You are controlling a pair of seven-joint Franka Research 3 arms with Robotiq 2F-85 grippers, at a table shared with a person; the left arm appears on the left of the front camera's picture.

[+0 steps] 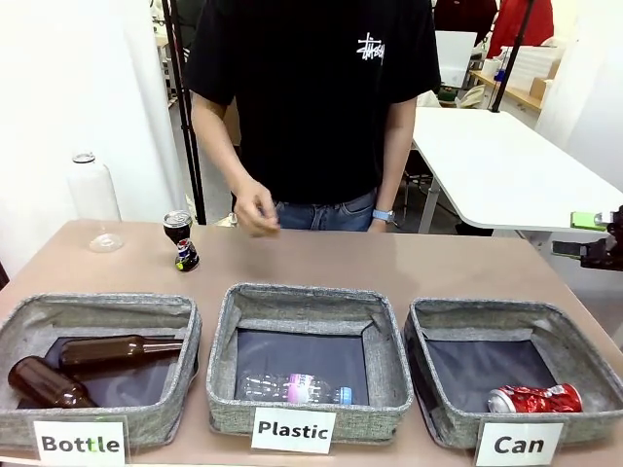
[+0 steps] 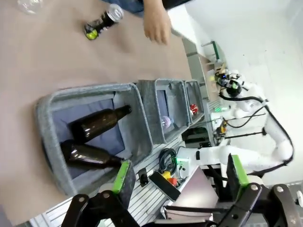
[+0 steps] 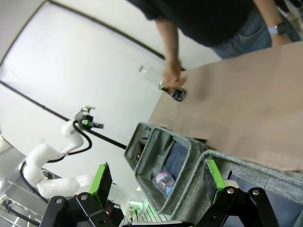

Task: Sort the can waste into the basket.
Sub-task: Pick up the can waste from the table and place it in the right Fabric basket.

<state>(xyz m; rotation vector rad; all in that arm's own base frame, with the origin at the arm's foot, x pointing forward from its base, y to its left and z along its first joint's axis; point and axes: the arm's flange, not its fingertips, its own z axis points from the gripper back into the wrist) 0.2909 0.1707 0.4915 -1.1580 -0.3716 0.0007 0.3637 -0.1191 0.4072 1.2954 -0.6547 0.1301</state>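
The dark can [image 1: 181,240] stands upright on the table at the far left, apart from the baskets; it also shows as the dark can [image 2: 99,22] and the dark can [image 3: 174,92]. A person's hand [image 1: 255,209] hovers just right of it. The shiny red can [image 1: 534,398] lies on its side inside the "Can" basket [image 1: 487,309] at the right, seen small as the red can [image 2: 193,109]. My left gripper [image 2: 180,174] is open and holds nothing, well short of the baskets. My right gripper [image 3: 156,177] is open too, above the Can basket's rim [image 3: 236,163], and shows at the picture's edge as the right gripper [image 1: 596,238].
The "Bottle" basket [image 1: 97,304] at the left holds two brown glass bottles [image 1: 117,350]. The middle "Plastic" basket [image 1: 307,294] holds a clear plastic bottle [image 1: 292,387]. Another clear bottle [image 1: 94,199] stands at the far left corner. Bare tabletop lies behind the baskets.
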